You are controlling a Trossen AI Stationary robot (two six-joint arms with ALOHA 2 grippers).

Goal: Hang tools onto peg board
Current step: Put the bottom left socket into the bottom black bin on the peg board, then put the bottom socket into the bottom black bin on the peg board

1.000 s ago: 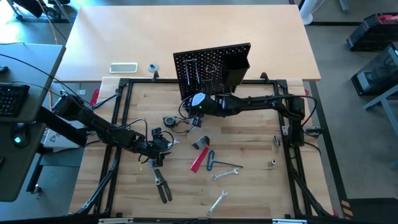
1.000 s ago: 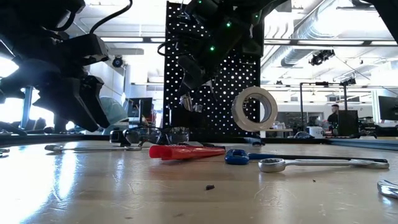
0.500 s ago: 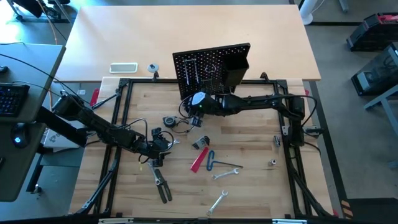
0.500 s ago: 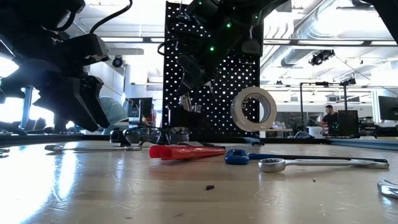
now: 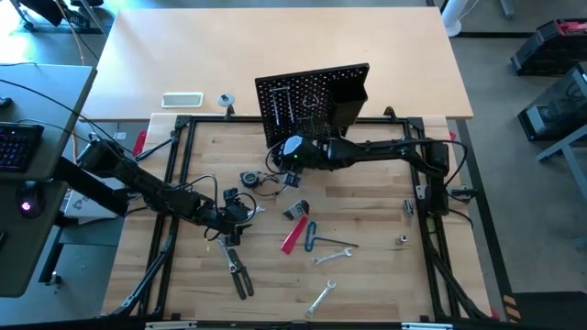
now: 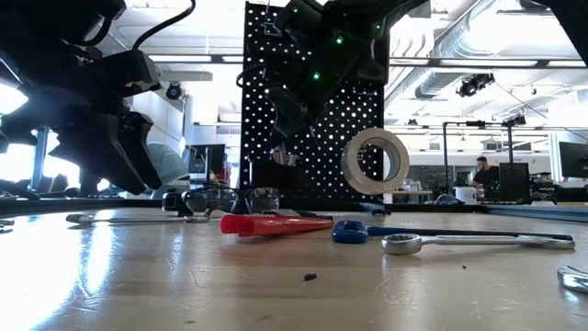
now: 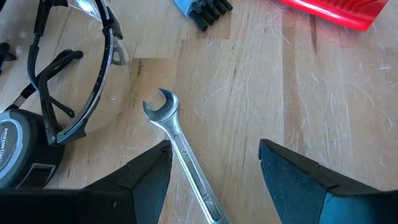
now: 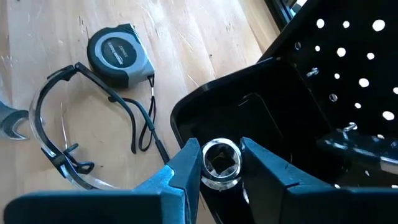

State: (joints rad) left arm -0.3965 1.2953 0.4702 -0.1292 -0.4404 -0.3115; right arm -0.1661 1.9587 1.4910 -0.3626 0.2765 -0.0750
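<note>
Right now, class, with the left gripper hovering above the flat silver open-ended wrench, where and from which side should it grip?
Grip the silver open-ended wrench on its straight shank, coming straight down from above. It lies flat on the wooden table, the shank runs between the left gripper's open jaws, and clear safety glasses crowd its forked head.

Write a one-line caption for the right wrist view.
Right pincer holds a silver socket over the peg board bin.
</note>
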